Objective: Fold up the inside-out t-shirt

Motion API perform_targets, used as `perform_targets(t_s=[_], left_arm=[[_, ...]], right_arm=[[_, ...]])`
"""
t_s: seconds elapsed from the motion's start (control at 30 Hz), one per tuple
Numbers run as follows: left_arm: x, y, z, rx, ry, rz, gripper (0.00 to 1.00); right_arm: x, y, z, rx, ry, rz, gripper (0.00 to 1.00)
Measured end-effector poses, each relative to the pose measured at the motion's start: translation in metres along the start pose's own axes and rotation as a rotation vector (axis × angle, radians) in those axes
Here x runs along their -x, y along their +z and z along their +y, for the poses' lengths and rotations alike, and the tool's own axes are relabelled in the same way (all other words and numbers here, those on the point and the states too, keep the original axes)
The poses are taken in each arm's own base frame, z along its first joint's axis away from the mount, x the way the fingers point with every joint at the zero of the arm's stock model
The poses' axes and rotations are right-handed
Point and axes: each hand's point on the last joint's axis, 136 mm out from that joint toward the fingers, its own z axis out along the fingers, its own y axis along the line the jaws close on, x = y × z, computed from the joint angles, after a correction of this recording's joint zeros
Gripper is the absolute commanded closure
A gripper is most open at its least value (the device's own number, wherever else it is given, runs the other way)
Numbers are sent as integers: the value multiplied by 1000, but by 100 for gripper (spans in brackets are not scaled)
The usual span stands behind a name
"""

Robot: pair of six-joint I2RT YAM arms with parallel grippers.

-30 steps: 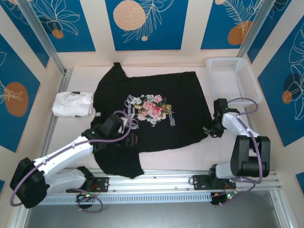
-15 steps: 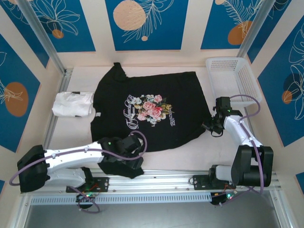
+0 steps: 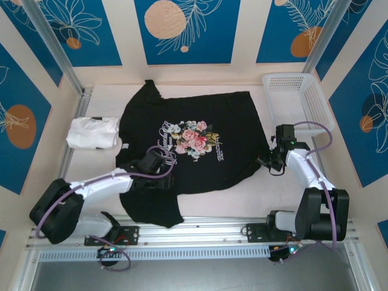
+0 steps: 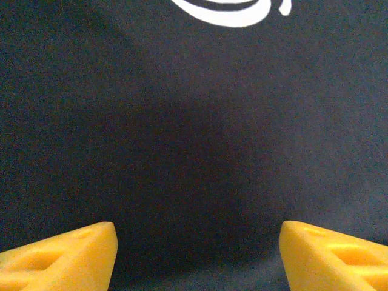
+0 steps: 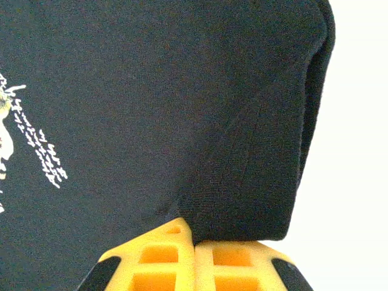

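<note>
Inside-out t-shirt (image 3: 233, 121) lies flat mid bench (image 3: 242, 200). Right tool (image 5: 194, 233) is pinched shut on its right edge; left tool (image 4: 197, 242) hangs wide open over it. Next, left must grab, then fold.

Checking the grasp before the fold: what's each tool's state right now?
Left tool: open over the t-shirt, holding nothing.
Right tool: closed on the t-shirt's edge.

left fingers (image 4: 60, 257) | swung back up onto t-shirt (image 3: 230, 121) (beside print (image 3: 191, 138))
</note>
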Motion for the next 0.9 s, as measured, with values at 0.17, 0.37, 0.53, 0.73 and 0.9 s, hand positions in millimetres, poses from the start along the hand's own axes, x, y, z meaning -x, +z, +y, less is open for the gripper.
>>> perform_targets(t_s=[0.17, 0.37, 0.53, 0.73, 0.9], left_arm=[[40, 20, -12, -15, 5, -50, 29], [98, 44, -37, -41, 49, -86, 28], [125, 37, -48, -54, 95, -123, 27], [95, -19, -43, -84, 114, -180, 28], [18, -54, -13, -50, 71, -146, 33]], right_arm=[[0, -1, 0, 1, 0, -3, 100], [1, -3, 0, 3, 1, -10, 100], [2, -3, -1, 3, 4, -14, 100], [3, -8, 2, 14, -2, -33, 100], [3, -9, 4, 24, -4, -35, 100]])
